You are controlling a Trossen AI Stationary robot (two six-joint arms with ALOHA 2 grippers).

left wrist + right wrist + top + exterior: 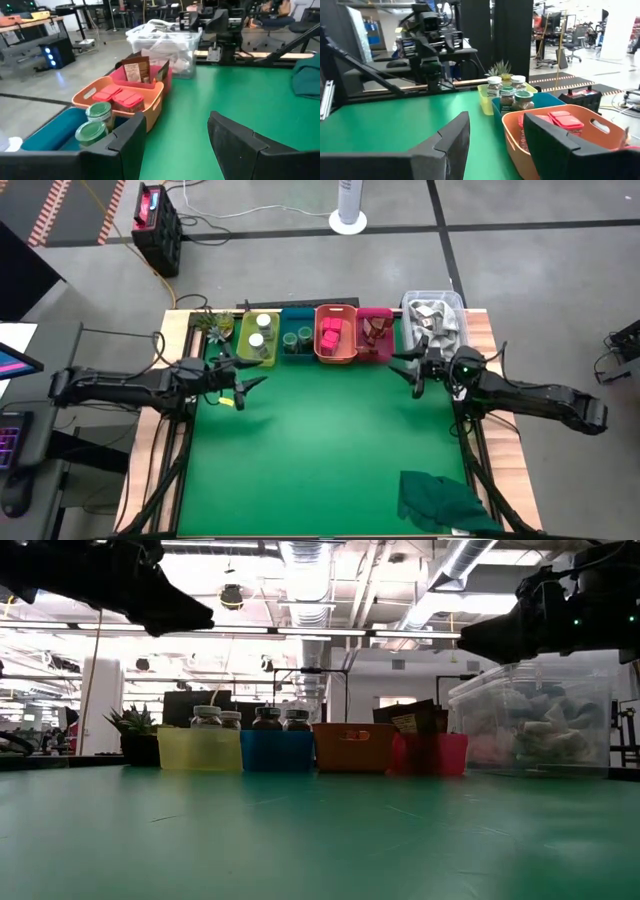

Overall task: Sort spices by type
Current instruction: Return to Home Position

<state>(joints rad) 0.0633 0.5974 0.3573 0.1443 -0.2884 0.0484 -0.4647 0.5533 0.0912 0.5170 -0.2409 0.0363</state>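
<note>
The spices sit in a row of bins along the table's far edge. White-capped jars (262, 330) are in the yellow bin (245, 340), and round green-lidded jars (95, 125) are in the blue bin (297, 340). Red-lidded containers (122, 97) are in the orange bin (335, 355), and brown packets (135, 70) stand in the pink bin (385, 345). My left gripper (250, 385) hovers open just near of the yellow bin. My right gripper (408, 372) hovers open near the pink bin and the tub. Both are empty and held level above the mat.
A clear tub (435, 320) of grey cloth stands at the far right, close behind my right gripper. A small potted plant (212, 325) stands left of the yellow bin. A dark green cloth (440, 500) lies bunched at the near right. The green mat's (320, 450) middle is open.
</note>
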